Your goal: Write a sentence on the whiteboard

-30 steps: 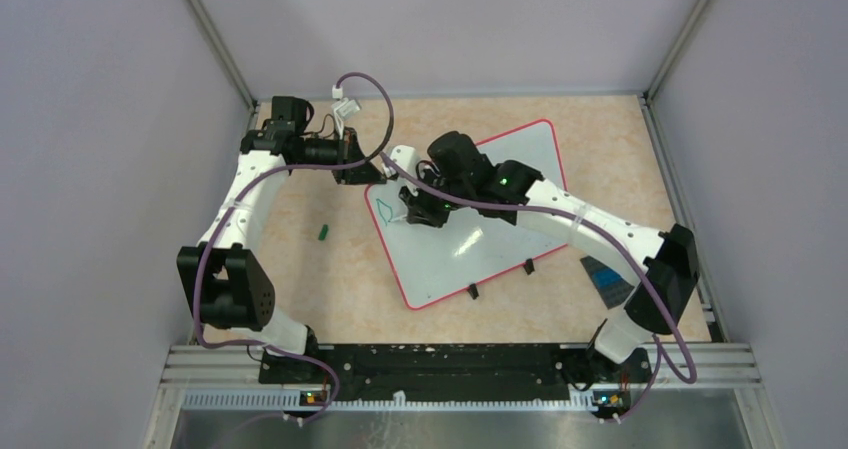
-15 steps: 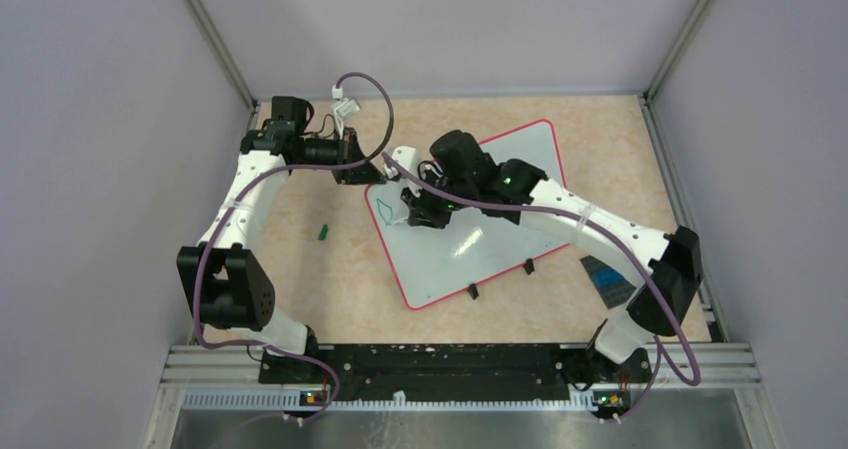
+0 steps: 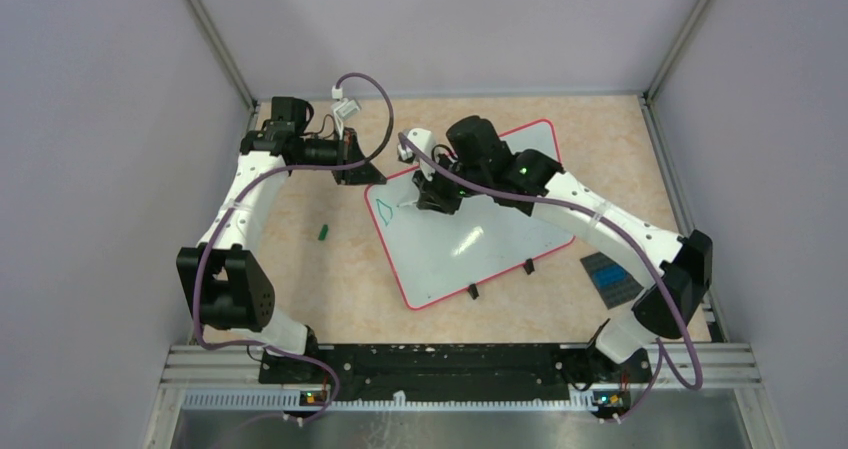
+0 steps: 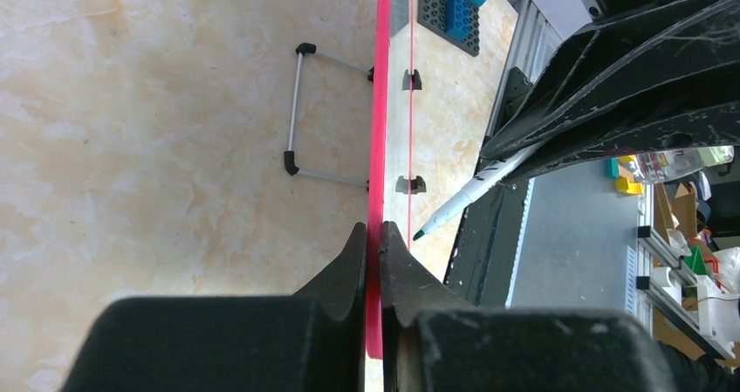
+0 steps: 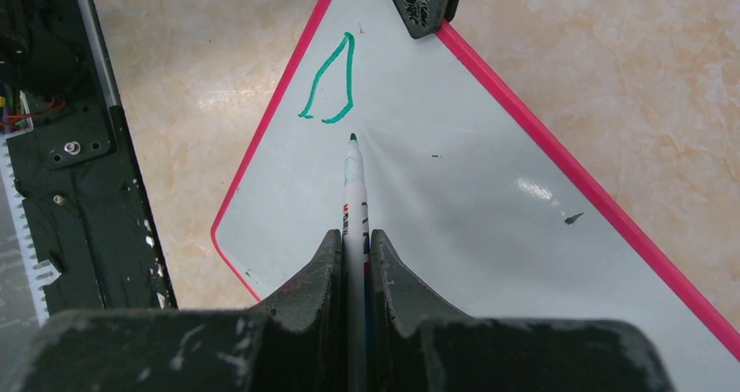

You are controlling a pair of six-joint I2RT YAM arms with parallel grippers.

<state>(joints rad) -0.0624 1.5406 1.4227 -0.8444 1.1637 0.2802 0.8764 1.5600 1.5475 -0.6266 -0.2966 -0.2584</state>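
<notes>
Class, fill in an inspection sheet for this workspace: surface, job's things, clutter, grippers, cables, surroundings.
Surface: beige marbled table.
Job's things: whiteboard sits askew on the table. A green mark is near one corner. The marker tip is just right of the mark; contact unclear.
Clutter: small green piece left of the board. Dark studded plate with blue bricks to its right.
Grippers: left gripper shut on the whiteboard's red rim. Right gripper shut on the marker.
Cables: purple cable loops over the left arm. A second cable hangs off the right arm.
Surroundings: grey walls, metal frame posts.
</notes>
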